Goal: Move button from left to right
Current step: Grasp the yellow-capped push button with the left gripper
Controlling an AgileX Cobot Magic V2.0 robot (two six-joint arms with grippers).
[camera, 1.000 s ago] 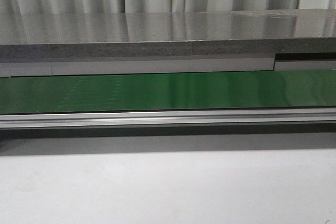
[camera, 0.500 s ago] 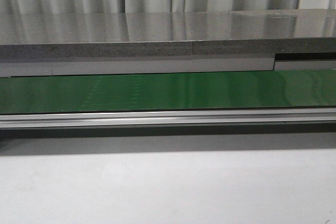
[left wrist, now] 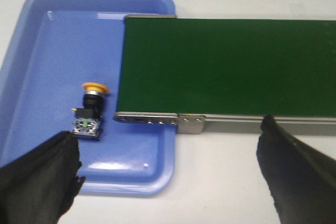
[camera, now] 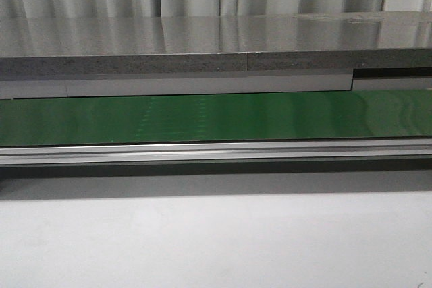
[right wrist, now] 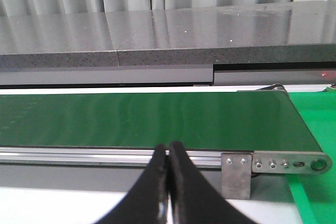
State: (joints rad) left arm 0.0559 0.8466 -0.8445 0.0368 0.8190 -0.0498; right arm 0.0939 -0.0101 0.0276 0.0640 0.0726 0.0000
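The button [left wrist: 90,111] lies on its side in the blue tray [left wrist: 47,40], just beside the end of the green conveyor belt [left wrist: 226,66], with its yellow cap pointing away from the left gripper [left wrist: 168,177] and its black body toward it. Its long axis runs roughly in line with the wrist's reach. The left gripper is spread wide, and the button sits just ahead of one finger [left wrist: 37,179], off-centre from the gap. The right gripper [right wrist: 169,182] is closed on nothing, facing the belt's far end, so the left arm looks nearer.
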